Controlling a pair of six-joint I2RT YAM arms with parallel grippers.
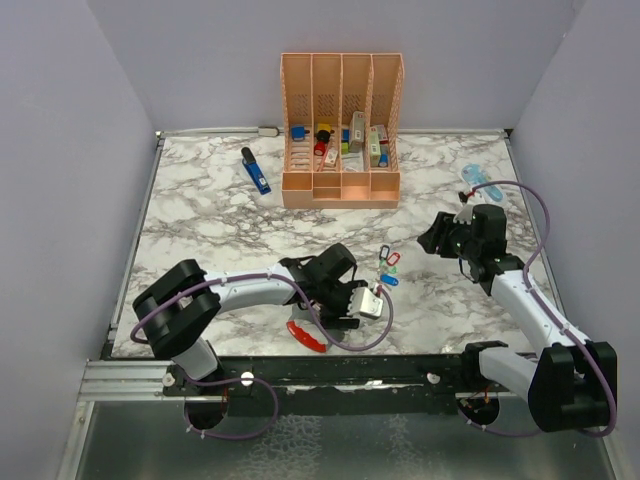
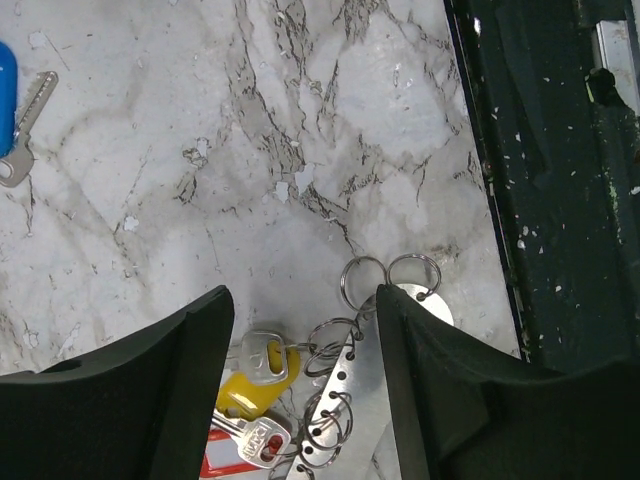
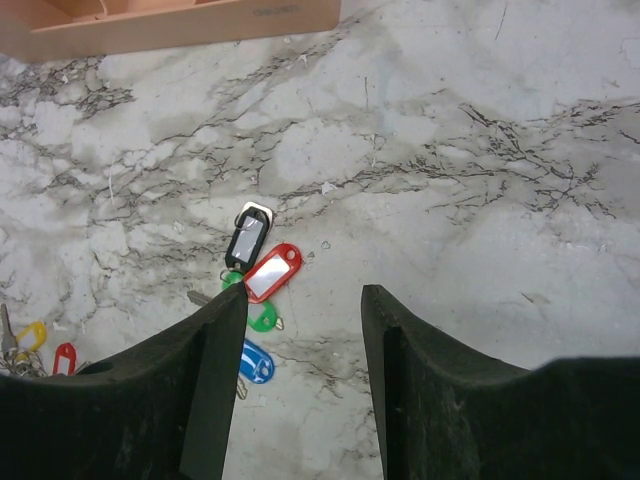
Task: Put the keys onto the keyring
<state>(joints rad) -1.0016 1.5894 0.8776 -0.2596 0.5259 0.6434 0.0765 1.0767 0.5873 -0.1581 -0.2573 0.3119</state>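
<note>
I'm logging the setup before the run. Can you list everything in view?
Table: one, white-and-grey marble, under everything.
Organizer: one, peach, four slots holding small items, back centre.
Pen-like tool: one, blue, left of the organizer.
Oblong gadget: one, pale blue, back right.
Cable: one, white, along the back edge.
Tagged keys: four tags, black, red, green, blue, clustered mid-table.
Keyring: one, red half visible, near edge, about centre.
Yellow-headed key: one, yellow and silver, by the keyring.
Left gripper: one, black, open, over the yellow-headed key.
Right gripper: one, black, open, right of the tagged keys.
</note>
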